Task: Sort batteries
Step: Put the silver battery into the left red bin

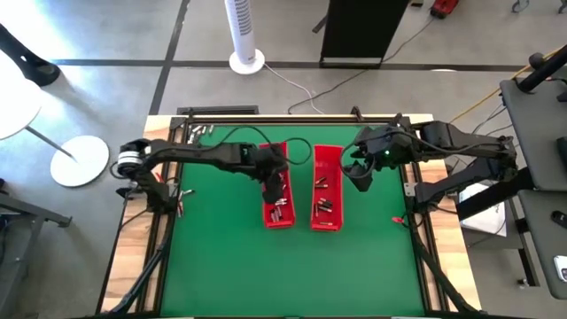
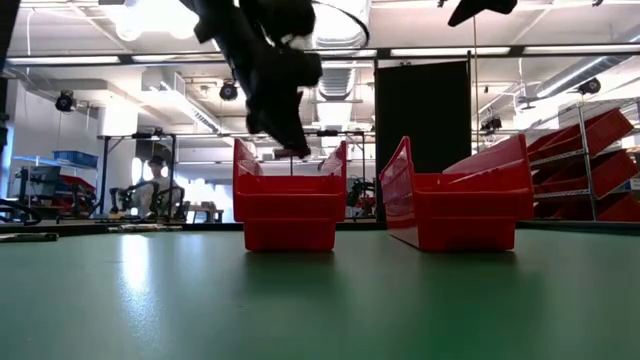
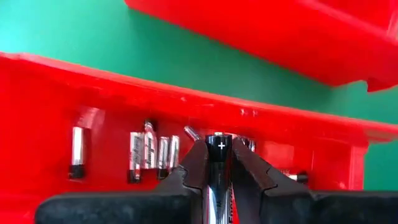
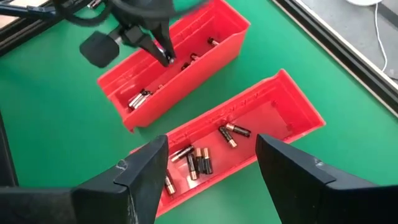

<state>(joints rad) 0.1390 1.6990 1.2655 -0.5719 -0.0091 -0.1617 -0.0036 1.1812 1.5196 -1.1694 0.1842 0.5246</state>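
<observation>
Between the left gripper's (image 3: 221, 171) fingers sits one battery (image 3: 220, 163).

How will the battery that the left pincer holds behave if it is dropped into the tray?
The battery is a smooth, shiny cylinder, so it would probably roll until the left tray wall or other batteries stop it. It looks rigid and likely slippery between the left pincer fingers.

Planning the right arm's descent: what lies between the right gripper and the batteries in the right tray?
Nothing: in the right wrist view the open right gripper hangs over the batteries in the right tray.
</observation>
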